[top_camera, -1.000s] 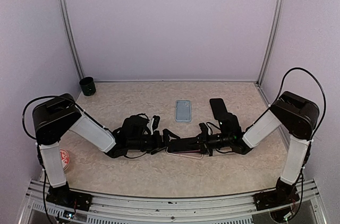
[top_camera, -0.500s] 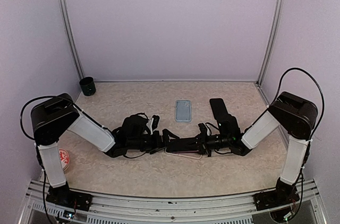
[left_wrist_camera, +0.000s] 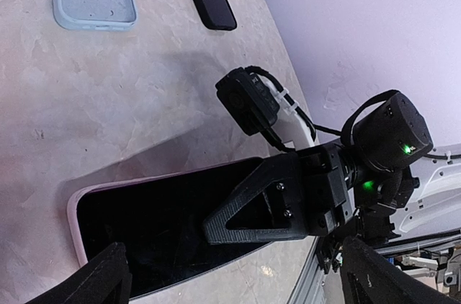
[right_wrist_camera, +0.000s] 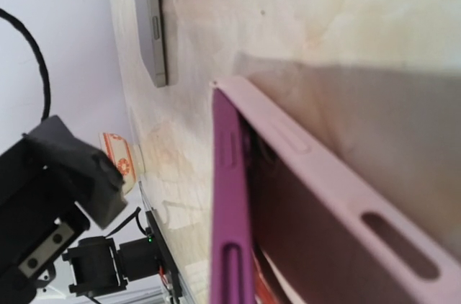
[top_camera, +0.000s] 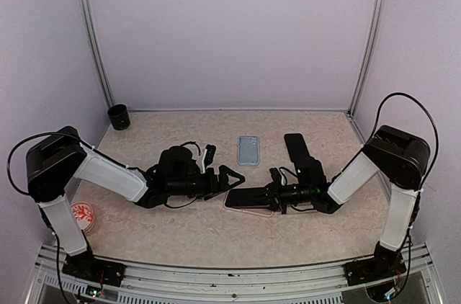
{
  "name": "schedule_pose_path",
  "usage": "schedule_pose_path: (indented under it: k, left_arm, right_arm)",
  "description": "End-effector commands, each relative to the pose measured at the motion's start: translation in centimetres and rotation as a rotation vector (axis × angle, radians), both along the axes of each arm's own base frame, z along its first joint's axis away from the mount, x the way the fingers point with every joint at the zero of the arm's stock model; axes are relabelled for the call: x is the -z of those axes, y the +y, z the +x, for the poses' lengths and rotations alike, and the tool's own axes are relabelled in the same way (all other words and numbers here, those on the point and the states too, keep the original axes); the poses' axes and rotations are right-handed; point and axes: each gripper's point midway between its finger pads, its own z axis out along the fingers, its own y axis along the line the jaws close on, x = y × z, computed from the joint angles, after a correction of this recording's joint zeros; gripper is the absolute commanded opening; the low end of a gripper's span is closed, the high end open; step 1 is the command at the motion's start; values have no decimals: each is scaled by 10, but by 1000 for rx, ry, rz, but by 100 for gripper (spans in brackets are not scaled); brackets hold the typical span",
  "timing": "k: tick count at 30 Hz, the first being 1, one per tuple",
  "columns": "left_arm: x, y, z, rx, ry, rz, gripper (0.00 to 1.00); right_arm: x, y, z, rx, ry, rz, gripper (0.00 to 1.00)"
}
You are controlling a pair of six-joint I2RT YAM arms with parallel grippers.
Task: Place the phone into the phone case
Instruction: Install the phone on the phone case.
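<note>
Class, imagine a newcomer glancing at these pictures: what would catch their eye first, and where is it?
The two grippers meet nose to nose at the middle of the table. The right gripper is shut on a phone tilted over a pink case, and the left gripper gapes open just beside it. Behind them a blue case and a dark phone lie side by side, untouched.

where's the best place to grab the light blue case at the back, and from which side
Probably a long side wall of the light blue case, from straight above, one finger inside the shell and one outside. It lies flat and seems open side up, so the raised rim is all that stands off the table.
</note>
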Motion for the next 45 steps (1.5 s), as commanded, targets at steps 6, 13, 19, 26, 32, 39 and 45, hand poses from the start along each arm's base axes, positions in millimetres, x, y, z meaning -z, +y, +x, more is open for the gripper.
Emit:
schedule_pose_path:
  k: [6, 13, 19, 26, 32, 39, 45]
  left_arm:
    - [6, -13, -13, 75, 30, -2, 99]
    - [15, -20, -13, 100, 50, 16, 99]
    - [26, -22, -13, 107, 74, 43, 99]
    - [39, -22, -13, 109, 106, 72, 99]
    - [47, -20, -12, 105, 120, 96, 99]
    - [54, -18, -13, 103, 138, 97, 99]
    - [54, -18, -13, 100, 139, 100, 99]
  right_arm:
    - [40, -8, -25, -41, 115, -146, 14]
    - [32, -7, -20, -42, 91, -168, 22]
    - [26, -6, -16, -42, 67, -194, 25]
    - [21, -7, -12, -43, 50, -222, 27]
    - [19, -7, -11, -43, 42, -234, 29]
    - [13, -9, -8, -41, 25, -260, 35]
    - [11, -12, -7, -37, 14, -286, 38]
